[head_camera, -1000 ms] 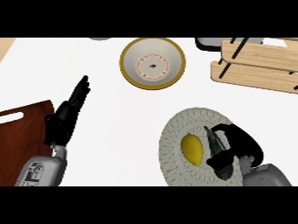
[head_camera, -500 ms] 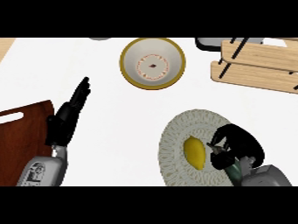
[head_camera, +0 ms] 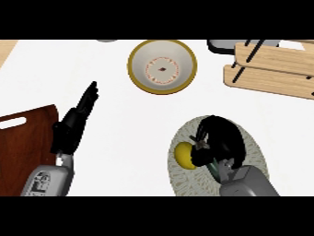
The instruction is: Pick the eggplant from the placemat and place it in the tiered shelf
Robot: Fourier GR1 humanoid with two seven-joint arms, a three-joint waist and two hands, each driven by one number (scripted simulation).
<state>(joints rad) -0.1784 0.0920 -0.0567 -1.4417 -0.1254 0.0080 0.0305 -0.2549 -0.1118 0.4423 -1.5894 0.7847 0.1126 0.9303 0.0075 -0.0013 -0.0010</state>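
No readable text, label, brand, number or sign anywhere in view. Round cream plate with yellow rim (head_camera: 162,67): ring of small reddish marks around dark centre spot, decoration only, no letters made out. Grey forearm casing at lower left (head_camera: 47,179): faint pale markings, too blurred to read. Dark brown wooden cutting board with handle slot (head_camera: 16,145), light wooden tiered shelf (head_camera: 282,69), round woven beige placemat (head_camera: 217,161): no print visible

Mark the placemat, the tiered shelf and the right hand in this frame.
placemat (head_camera: 254,146): head view, bare right edge.
tiered shelf (head_camera: 282,59): head view, upper wooden board.
right hand (head_camera: 222,138): head view, back of the hand, over the placemat.
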